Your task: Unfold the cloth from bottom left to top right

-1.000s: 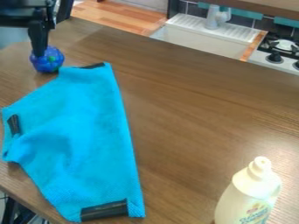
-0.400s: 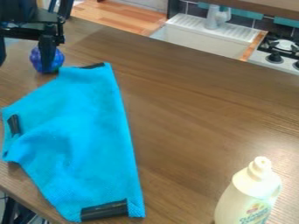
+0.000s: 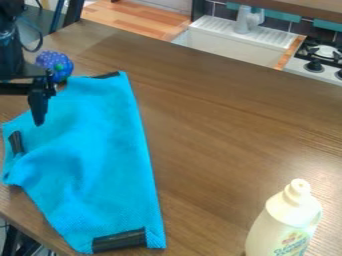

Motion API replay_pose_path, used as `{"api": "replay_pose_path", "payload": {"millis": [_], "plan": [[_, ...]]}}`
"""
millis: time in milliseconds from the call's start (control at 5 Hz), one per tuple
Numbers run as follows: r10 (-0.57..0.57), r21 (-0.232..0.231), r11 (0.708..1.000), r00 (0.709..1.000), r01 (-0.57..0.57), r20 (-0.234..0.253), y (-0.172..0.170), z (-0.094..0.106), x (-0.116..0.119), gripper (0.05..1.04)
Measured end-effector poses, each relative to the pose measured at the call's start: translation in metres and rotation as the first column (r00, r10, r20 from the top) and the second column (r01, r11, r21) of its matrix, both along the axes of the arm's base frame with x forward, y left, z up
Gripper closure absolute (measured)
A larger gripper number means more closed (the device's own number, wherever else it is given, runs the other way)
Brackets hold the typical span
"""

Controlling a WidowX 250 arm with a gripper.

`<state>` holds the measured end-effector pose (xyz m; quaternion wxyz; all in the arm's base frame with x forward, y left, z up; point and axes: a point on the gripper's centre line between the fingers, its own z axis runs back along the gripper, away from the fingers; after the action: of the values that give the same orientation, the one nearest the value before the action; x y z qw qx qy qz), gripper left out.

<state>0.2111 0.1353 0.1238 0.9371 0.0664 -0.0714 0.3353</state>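
So the cloth, a bright blue, textured piece [image 3: 93,140] with black strips on it, is lying on the left side of the brown wooden desk [image 3: 220,125]. Its long right side runs pretty straight from far to near, while the left side is jagged, with a raised, rumpled bit around the middle. One black strip [image 3: 107,75] is at the far end, another [image 3: 17,142] at the left corner, and the widest [image 3: 119,241] at the near end. That near end comes down close to the desk's near left edge, so it's tight there. To the right there's loads more room, a broad stretch of wood between the cloth and the off-white plastic bottle [image 3: 284,220] standing at the near right.

The arm comes in from the far left, and the black gripper [image 3: 38,107] hangs pointing down over the cloth's left part, above the left strip. The jaws are wide open. A round, dotted blue ball [image 3: 55,62] sits right by the cloth's far left corner, partly behind the arm.

The bottle has a label with coloured print low on its front. Past the desk's far edge there's a white sink [image 3: 227,47] with a pale tap [image 3: 248,20], plus a stove [image 3: 320,57] to the right.
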Motion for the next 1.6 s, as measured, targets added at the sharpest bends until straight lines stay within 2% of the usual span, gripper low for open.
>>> {"api": "replay_pose_path", "payload": {"millis": [200, 400, 1000, 1200, 1400, 1600], "plan": [[0.009, 0.019, 1.0, 1.0, -0.009, 0.024, 0.0, 0.003, -0.004, 0.083], [0.017, 0.037, 0.999, 0.999, -0.018, 0.027, 0.002, -0.003, -0.006, 0.083], [0.055, 0.11, 0.992, 0.998, -0.056, 0.011, 0.019, -0.034, 0.0, 0.083], [0.056, 0.135, 0.989, 0.998, -0.057, 0.015, 0.027, -0.039, 0.0, 0.134], [0.07, 0.12, 0.99, 0.997, -0.071, 0.019, 0.028, -0.04, -0.001, 0.416], [0.086, 0.093, 0.992, 0.996, -0.085, -0.006, 0.029, -0.04, -0.007, 0.708]]}}
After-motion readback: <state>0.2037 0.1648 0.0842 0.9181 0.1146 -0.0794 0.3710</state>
